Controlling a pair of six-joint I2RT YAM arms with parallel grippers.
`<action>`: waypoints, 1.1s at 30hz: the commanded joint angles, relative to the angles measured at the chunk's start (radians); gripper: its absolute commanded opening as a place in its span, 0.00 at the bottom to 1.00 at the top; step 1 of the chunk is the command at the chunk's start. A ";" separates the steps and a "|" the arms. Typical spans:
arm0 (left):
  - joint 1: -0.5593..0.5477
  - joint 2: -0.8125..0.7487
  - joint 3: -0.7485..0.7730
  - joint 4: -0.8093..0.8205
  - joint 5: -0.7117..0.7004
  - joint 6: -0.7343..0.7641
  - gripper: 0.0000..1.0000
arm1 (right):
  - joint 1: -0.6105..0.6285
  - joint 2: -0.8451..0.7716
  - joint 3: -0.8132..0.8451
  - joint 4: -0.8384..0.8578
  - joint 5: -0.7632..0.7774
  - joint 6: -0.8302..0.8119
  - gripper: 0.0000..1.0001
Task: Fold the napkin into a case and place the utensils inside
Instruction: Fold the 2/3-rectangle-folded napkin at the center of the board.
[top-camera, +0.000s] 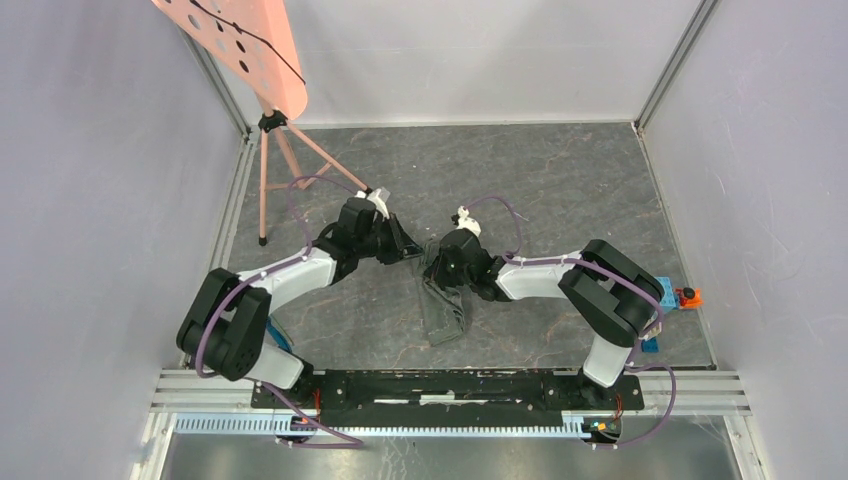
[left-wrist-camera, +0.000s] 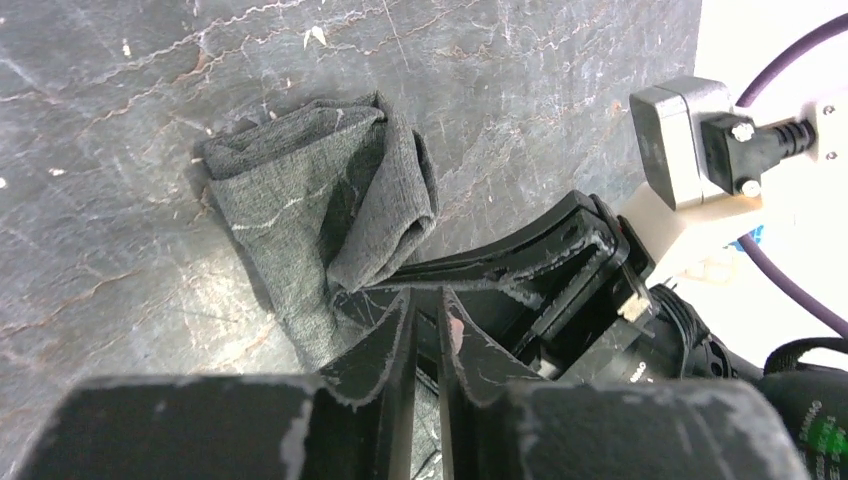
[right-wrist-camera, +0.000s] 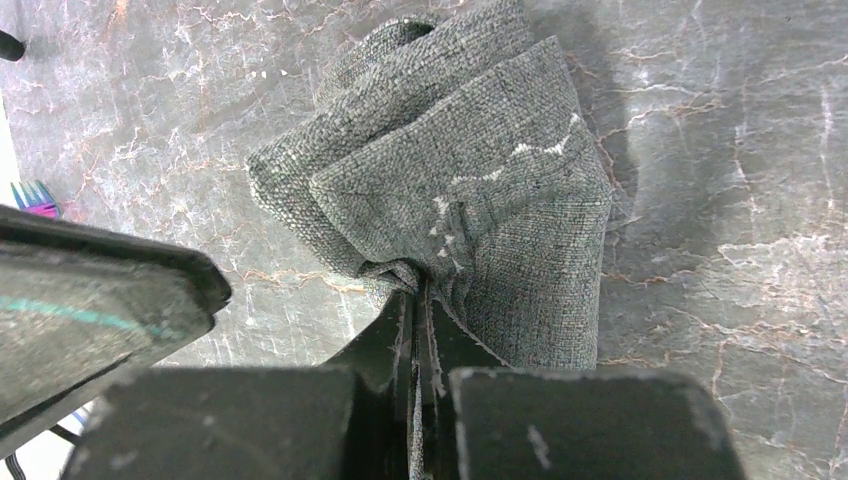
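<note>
Holding the far end of the napkin (top-camera: 445, 315) pinched tight in the right gripper (right-wrist-camera: 418, 298); cloth bunched in a narrow rumpled strip at the middle of the worktop (top-camera: 560, 180), running toward the near edge. Just beside that end, left gripper (left-wrist-camera: 428, 300) narrowed to a slit, on cloth or not impossible to tell. Could spill the loose layers open if pulled by one end; could knock the two grippers together, working so close
</note>
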 joint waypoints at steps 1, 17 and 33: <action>-0.004 0.061 0.062 0.054 0.067 0.016 0.16 | 0.001 0.001 -0.015 0.037 0.012 -0.029 0.01; -0.009 0.264 0.194 -0.017 0.141 0.059 0.14 | 0.000 0.007 -0.008 0.044 -0.017 -0.075 0.01; -0.001 0.356 0.273 -0.253 -0.079 0.201 0.10 | 0.003 -0.055 0.101 -0.060 -0.232 -0.498 0.49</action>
